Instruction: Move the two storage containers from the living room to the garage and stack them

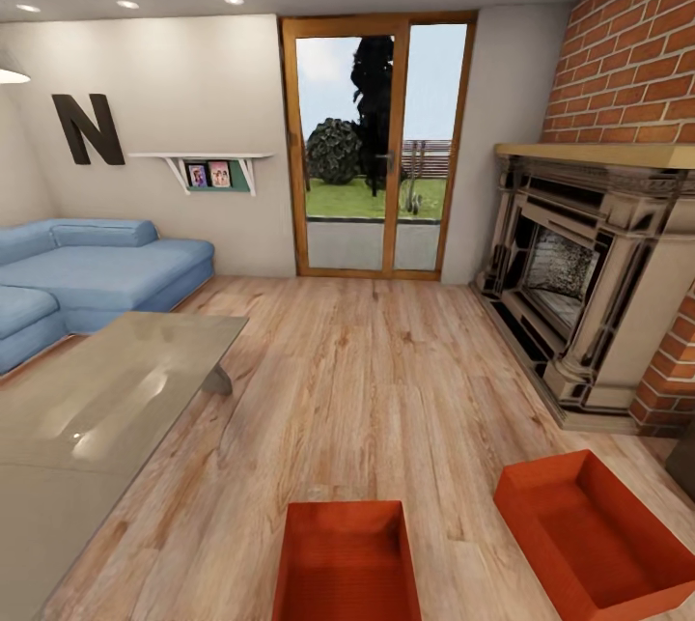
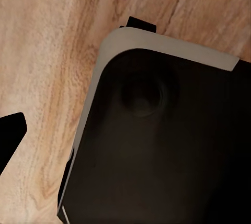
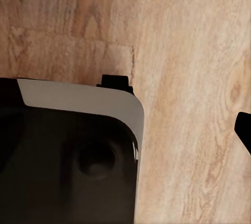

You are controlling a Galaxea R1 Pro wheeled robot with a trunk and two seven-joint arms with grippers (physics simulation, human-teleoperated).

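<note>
Light wood plank floor [image 1: 386,389] carries two red-orange storage containers: one [image 1: 347,563] straight ahead, the other [image 1: 594,534] just right (angled, open tops).

The floor [image 1: 386,389] was light wood plank, grained and faintly satin; the two storage containers [image 1: 347,563] [image 1: 594,534] looked like matt red-orange plastic; the table [image 1: 106,399] had a glossy, glassy top; the sofa [image 1: 97,268] was soft blue cloth; the fireplace wall [image 1: 627,51] was rough brick.
</note>
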